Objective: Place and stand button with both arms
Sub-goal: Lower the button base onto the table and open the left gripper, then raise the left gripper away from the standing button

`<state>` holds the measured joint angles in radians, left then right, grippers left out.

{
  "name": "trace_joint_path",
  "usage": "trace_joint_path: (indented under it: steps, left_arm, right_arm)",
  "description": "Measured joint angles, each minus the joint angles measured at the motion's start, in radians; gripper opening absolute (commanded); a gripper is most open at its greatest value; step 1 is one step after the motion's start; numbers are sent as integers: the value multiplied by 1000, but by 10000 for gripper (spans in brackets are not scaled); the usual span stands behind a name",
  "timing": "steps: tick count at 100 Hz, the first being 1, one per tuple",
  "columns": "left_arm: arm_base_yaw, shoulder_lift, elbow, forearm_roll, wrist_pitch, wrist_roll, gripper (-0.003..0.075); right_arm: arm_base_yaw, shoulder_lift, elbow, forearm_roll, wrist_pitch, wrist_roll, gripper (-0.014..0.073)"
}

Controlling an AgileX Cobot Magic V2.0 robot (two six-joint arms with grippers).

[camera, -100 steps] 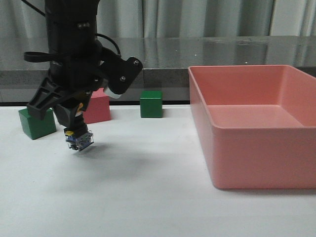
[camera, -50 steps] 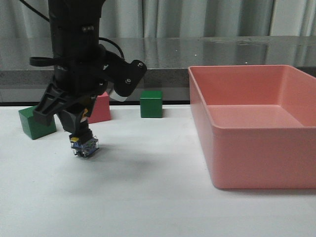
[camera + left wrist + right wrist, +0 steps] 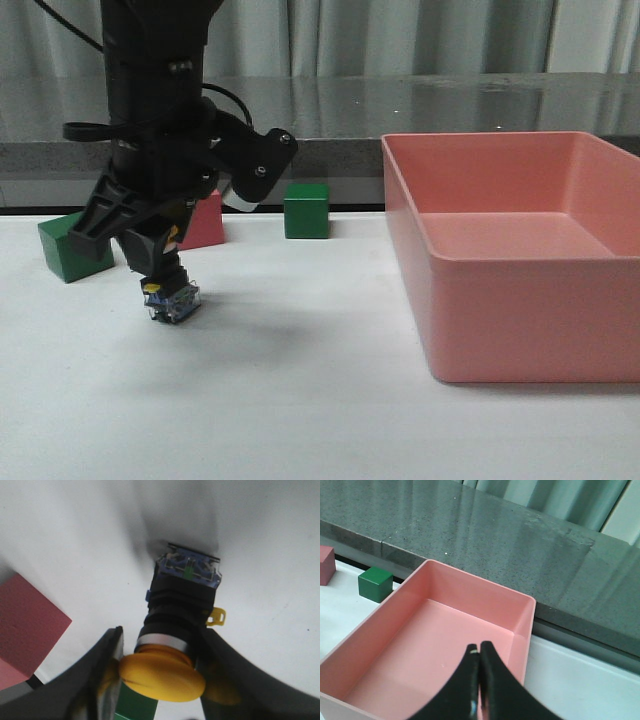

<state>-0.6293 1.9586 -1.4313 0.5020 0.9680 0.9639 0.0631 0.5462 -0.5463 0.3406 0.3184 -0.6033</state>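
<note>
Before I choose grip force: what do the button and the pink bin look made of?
The button: glossy yellow cap, probably plastic; matte black body with a bright, metal-looking ring; clear bluish base, likely transparent plastic. The pink bin: smooth, evenly coloured walls with a soft sheen, apparently moulded plastic.

yellow-capped button (image 3: 170, 299) upright, base on table

There are two green cubes (image 3: 74, 249) (image 3: 306, 210), one pink cube (image 3: 203, 221), one pink bin (image 3: 520, 300), one button (image 3: 171, 298) and two grippers (image 3: 160, 272) (image 3: 479, 680).

no readable text, labels, brands or numbers on anything
</note>
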Motion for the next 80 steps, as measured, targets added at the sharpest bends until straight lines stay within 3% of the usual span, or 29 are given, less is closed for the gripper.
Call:
trace_joint_path:
  steps: [7,14,44,51,58,73,80]
  left_arm:
    - [0,0,0,-1,0,0,461]
    - [0,0,0,-1,0,0,536]
    - [0,-26,0,9,71,0,540]
    - [0,-58,0,11,101,-4,482]
    - [11,-98,0,15,134,-60,353]
    - [74,-179,0,62,182,-319,-24]
    - [119,-217,0,60,210,-410,-20]
  right_arm:
    - [0,0,0,0,0,0,-62]
    - [0,0,0,0,0,0,-62]
    - [0,0,0,0,0,0,-62]
    - [0,0,0,0,0,0,-62]
    - [0,0,0,0,0,0,-62]
    - [0,0,0,0,-2,0,-62]
    - [0,0,0,0,-2,0,-62]
